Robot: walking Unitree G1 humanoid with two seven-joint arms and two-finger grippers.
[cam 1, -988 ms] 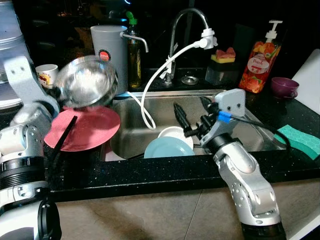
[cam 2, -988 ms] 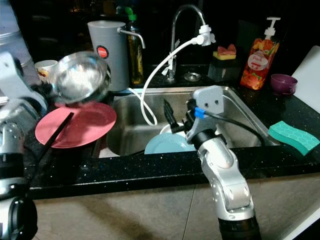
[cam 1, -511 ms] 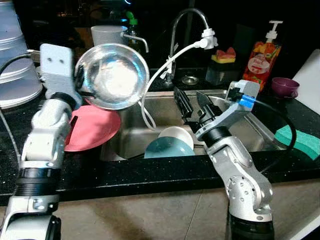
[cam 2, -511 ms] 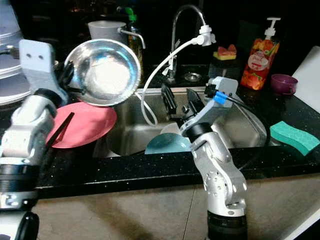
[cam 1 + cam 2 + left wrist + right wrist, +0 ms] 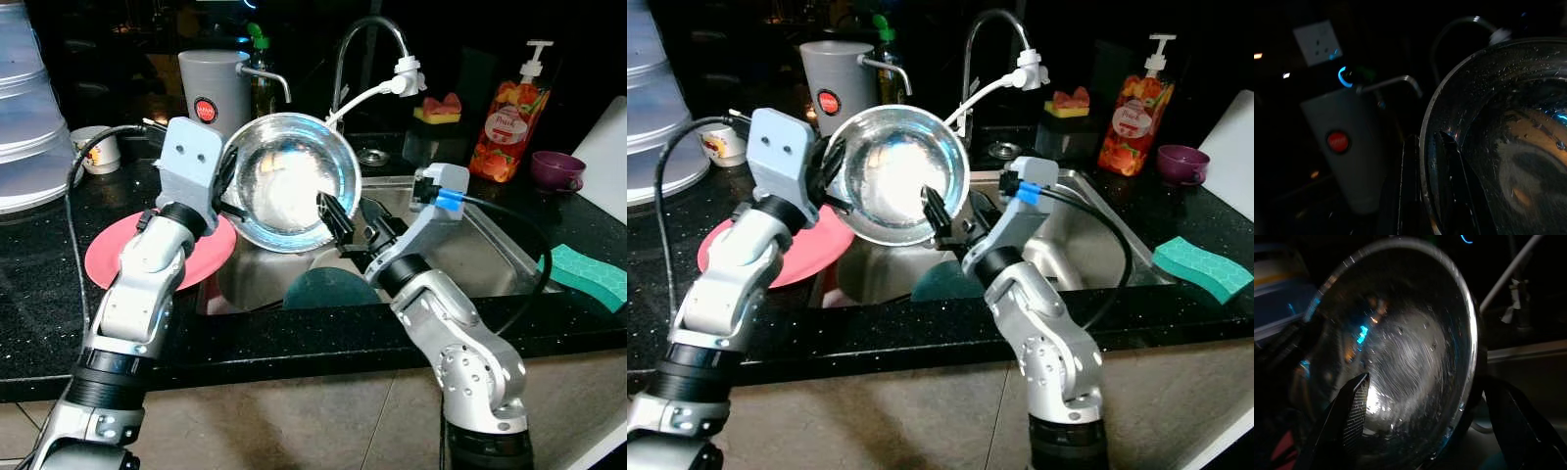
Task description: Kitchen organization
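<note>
Since 1 s ago your left gripper (image 5: pixel 227 191) has swung the steel bowl (image 5: pixel 291 182) from over the pink plate (image 5: pixel 113 257) across to above the sink's left edge, w/ its mouth now tipped toward the robot. Your right gripper (image 5: pixel 355 235) has shifted a little over the basin to meet it. The left fingers are pinched on the bowl's rim, one inside and one outside; the left wrist view shows that clearly. The right fingers are spread wide around the bowl's far-side rim, not clamped yet. That reads as a hand-over or a two-arm steady, prob. before you set the bowl down in the sink or on the counter. Droplets on the inner wall say it's wet, so expect a slick rim.

Just below the right gripper a teal plate (image 5: pixel 331 289) leans in the steel sink (image 5: pixel 490 259). Beside the left arm, the pink plate lies on the black speckled counter (image 5: pixel 39 304). Right of the right arm is a teal sponge (image 5: pixel 588 275). Further back: grey water dispenser (image 5: pixel 209 91), gooseneck tap (image 5: pixel 355 59) w/ a white hose (image 5: pixel 364 97), orange soap bottle (image 5: pixel 510 113), purple cup (image 5: pixel 557 169). The room is dark beyond.
</note>
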